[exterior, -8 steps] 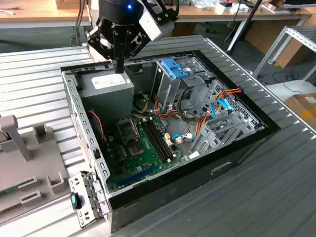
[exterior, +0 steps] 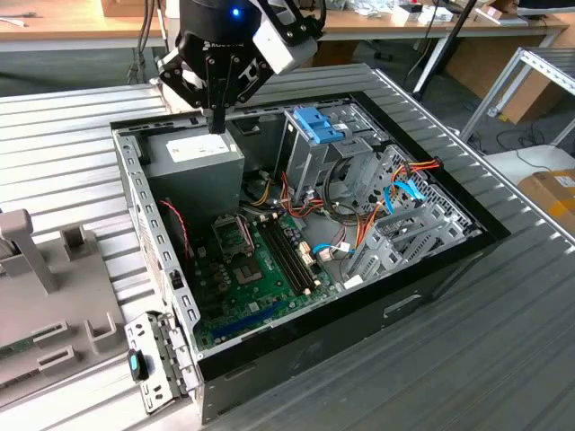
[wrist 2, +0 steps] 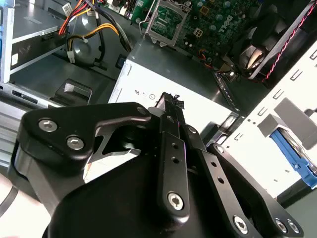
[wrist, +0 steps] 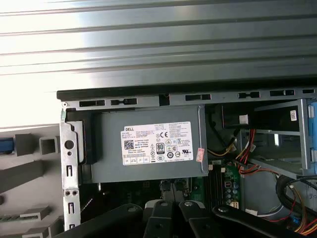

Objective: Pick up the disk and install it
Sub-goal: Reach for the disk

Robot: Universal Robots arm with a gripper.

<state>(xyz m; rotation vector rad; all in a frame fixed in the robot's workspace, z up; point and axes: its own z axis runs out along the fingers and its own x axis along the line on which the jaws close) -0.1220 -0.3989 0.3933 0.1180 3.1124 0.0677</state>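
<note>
The exterior view shows closed jaws over the grey box (exterior: pixel 202 175).

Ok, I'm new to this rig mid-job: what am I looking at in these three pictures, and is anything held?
One robot arm's gripper hangs over an open computer case on a slatted metal table. The exterior view looks on from off the arm; both wrist views ride on the arm, looking past its fingers. Below the gripper is the grey power supply with a white sticker; further in lie the motherboard and a metal cage with a blue latch. The fingers are shut on nothing.
</note>
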